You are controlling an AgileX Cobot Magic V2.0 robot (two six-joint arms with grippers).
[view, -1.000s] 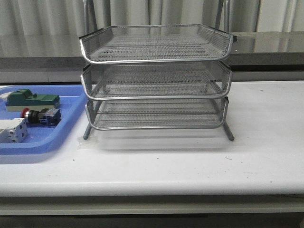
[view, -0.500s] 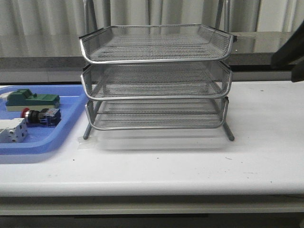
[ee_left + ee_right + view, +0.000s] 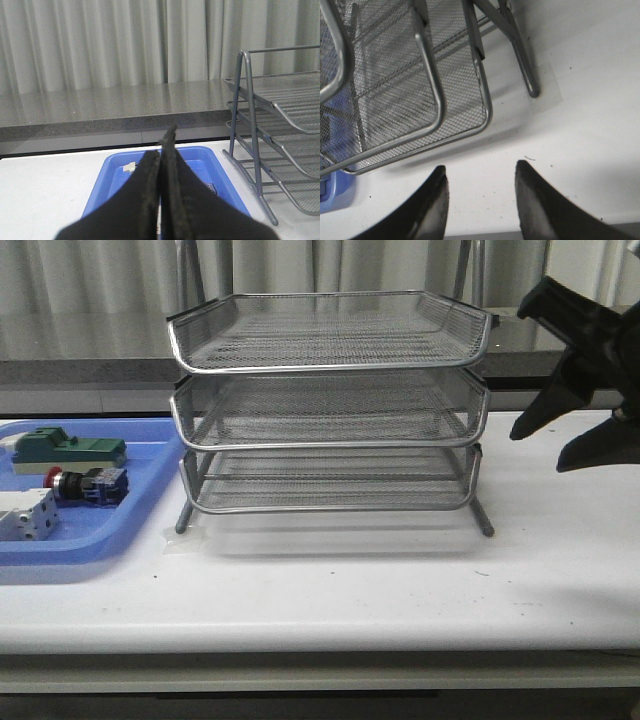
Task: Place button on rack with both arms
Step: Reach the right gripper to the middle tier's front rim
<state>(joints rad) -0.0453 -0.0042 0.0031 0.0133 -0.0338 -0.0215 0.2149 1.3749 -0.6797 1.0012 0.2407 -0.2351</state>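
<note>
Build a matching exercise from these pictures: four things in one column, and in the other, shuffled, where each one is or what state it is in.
Things
1. button
2. rack
3. left gripper
4. right gripper

Places or states
A. jaws apart, above bare white table by the rack's foot
B. lying in the blue tray
C. standing mid-table, all three tiers empty
D. jaws pressed together, holding nothing

Pairs: 1-B, 2-C, 3-D, 4-A
</note>
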